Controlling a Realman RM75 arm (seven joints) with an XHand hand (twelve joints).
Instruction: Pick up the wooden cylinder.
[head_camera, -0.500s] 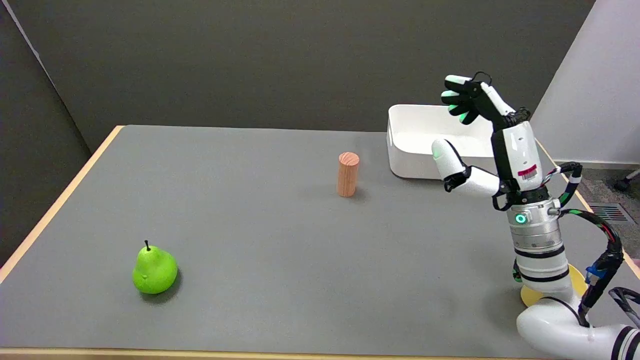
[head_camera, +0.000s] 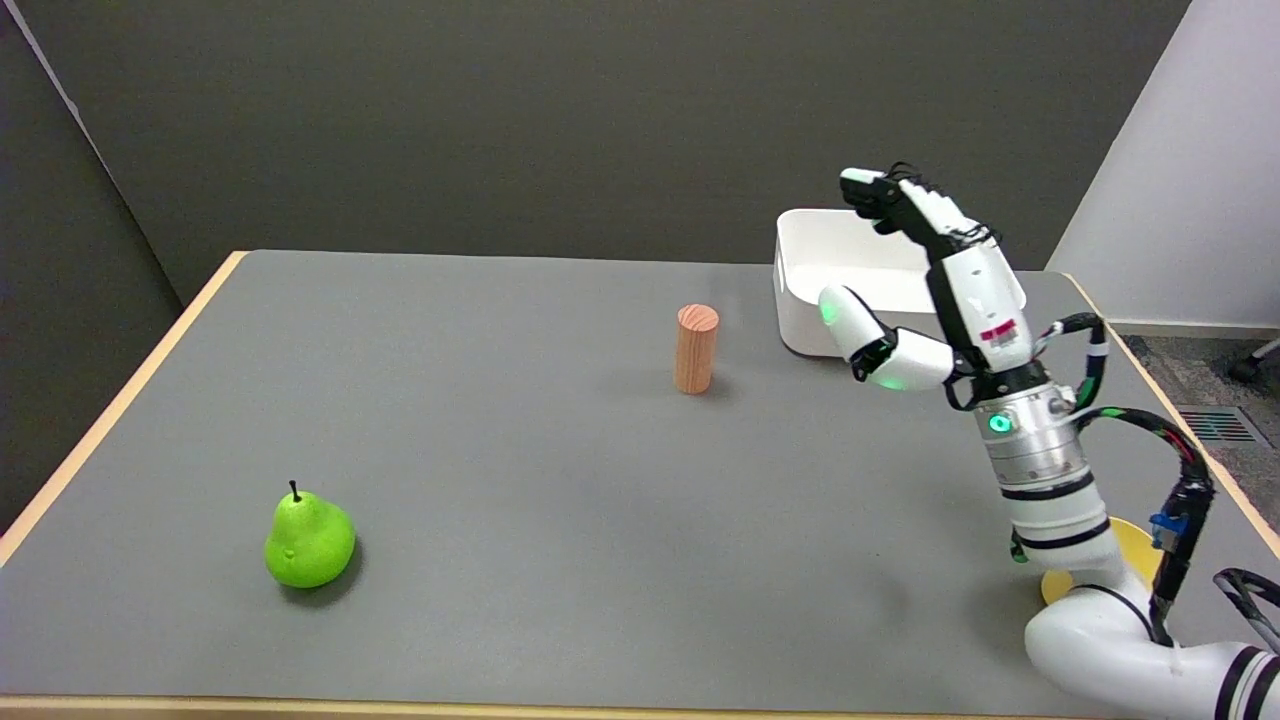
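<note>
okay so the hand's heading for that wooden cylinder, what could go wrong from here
1. The wooden cylinder stands upright, unsupported; a finger of the open right hand brushing it sideways could topple it and let it roll.
2. The white bin sits right behind the hand, so a swing could clip its wall.
The green pear lies far off, likely no concern.

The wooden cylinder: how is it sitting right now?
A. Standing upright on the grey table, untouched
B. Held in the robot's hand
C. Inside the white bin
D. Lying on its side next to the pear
A: the wooden cylinder stands upright on the table, with the right hand open and apart from it.
</note>
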